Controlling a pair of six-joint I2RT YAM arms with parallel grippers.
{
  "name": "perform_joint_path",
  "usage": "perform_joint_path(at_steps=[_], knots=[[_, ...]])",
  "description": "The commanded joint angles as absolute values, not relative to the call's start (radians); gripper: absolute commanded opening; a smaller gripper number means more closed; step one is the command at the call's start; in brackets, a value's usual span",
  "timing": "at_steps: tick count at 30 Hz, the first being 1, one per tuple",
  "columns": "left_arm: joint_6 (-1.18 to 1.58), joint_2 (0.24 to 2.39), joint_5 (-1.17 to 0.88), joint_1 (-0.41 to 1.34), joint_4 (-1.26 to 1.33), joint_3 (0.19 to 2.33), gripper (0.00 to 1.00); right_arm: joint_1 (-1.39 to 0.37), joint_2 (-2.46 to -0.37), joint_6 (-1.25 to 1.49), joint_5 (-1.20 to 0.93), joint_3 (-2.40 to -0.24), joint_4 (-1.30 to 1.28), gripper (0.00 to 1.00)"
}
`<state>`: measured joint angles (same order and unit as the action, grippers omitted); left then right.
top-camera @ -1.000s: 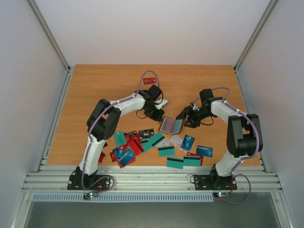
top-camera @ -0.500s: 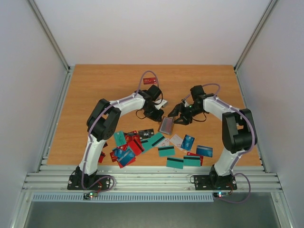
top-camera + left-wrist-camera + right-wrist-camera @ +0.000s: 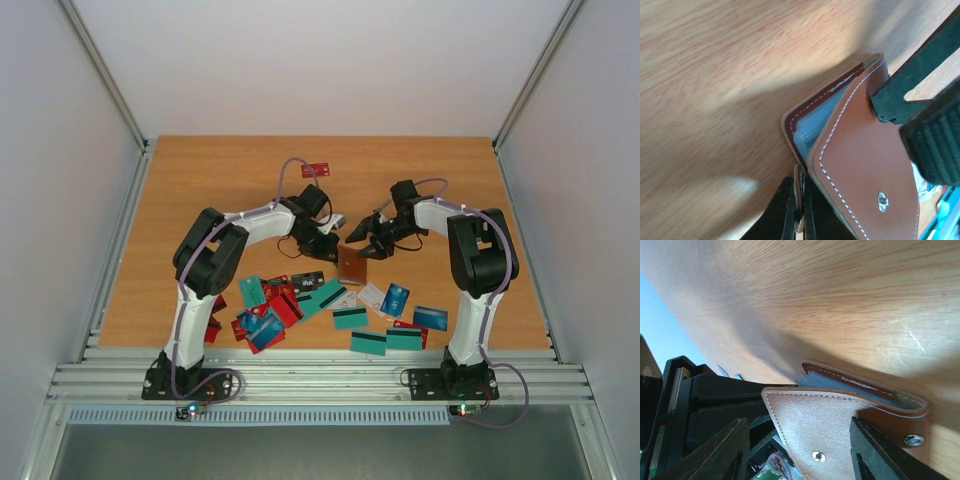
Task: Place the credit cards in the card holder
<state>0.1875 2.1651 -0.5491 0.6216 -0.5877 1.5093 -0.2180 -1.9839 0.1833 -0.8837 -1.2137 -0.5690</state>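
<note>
The brown card holder (image 3: 351,264) lies mid-table, folded almost flat, its flap (image 3: 865,170) over bluish inner sleeves (image 3: 812,125). My left gripper (image 3: 801,187) is shut on a small leather tab at the holder's edge; from above it (image 3: 328,243) sits just left of the holder. My right gripper (image 3: 799,427) is open and straddles the flap (image 3: 815,425), with one finger (image 3: 880,450) against the flap's edge. From above it (image 3: 365,240) is at the holder's far right corner. Credit cards (image 3: 300,300) in teal, red, blue and black lie scattered nearer the arms' bases.
A single red card (image 3: 316,170) lies at the far side of the wooden table (image 3: 200,200). A pale part of the arm sits beside the left wrist. More cards (image 3: 415,325) spread towards the right arm's base. Metal rails edge the table.
The right gripper has swung left over the holder, and the holder has gone from lying open to folded nearly shut. The left gripper kept its hold and shifted slightly.
</note>
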Motion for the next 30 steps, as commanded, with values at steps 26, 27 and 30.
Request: perform_joint_path(at_steps=[26, 27, 30], knots=[[0.425, 2.047, -0.612, 0.572, -0.27, 1.263, 0.08, -0.314, -1.802, 0.189, -0.997, -1.07, -0.508, 0.58], [0.429, 2.047, -0.61, 0.572, -0.27, 1.26, 0.08, -0.314, -1.796, 0.195, -0.999, -1.055, -0.498, 0.58], [0.438, 2.045, -0.608, 0.571, -0.272, 1.258, 0.08, -0.316, -1.792, 0.2, -1.012, -1.031, -0.482, 0.58]])
